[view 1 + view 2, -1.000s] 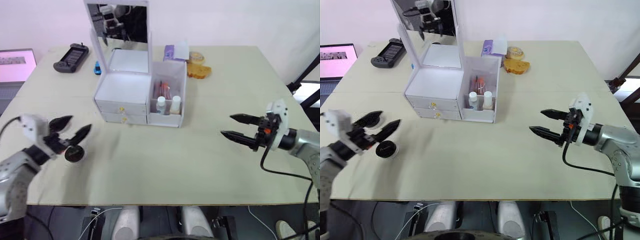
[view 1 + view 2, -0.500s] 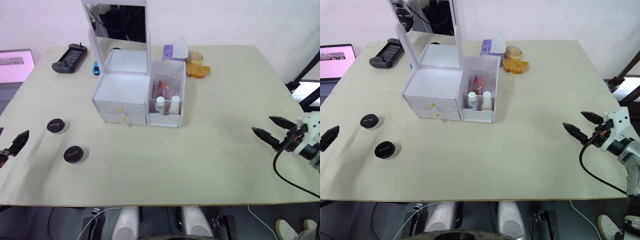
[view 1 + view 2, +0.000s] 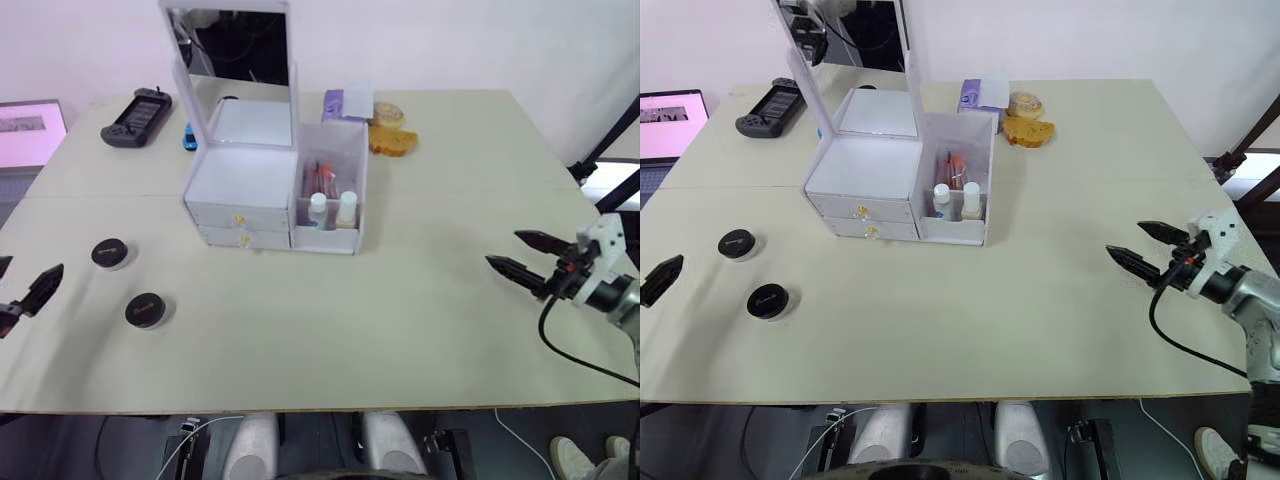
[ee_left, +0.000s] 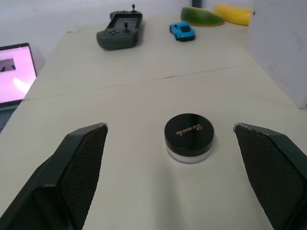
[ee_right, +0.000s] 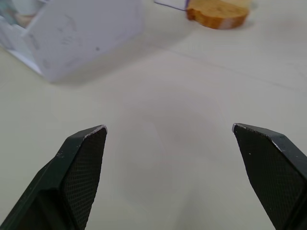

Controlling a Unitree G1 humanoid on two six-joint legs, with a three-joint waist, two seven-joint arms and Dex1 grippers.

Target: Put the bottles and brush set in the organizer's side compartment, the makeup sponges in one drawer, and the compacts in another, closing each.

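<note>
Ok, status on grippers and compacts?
Left gripper open, empty. Right gripper open, empty. Two black-lidded round compacts on table, both white organizer drawers shut. Path unobstructed.

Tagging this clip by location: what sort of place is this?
Probably a lab or office set up for testing, not a home: a bare table holding a mixed lot: organizer, game controller, toy car.

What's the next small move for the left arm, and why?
Probably ease the open left gripper forward onto the nearer compact: that one sits centred between the fingers, both compacts lie loose on the table, and both organizer drawers look shut.
</note>
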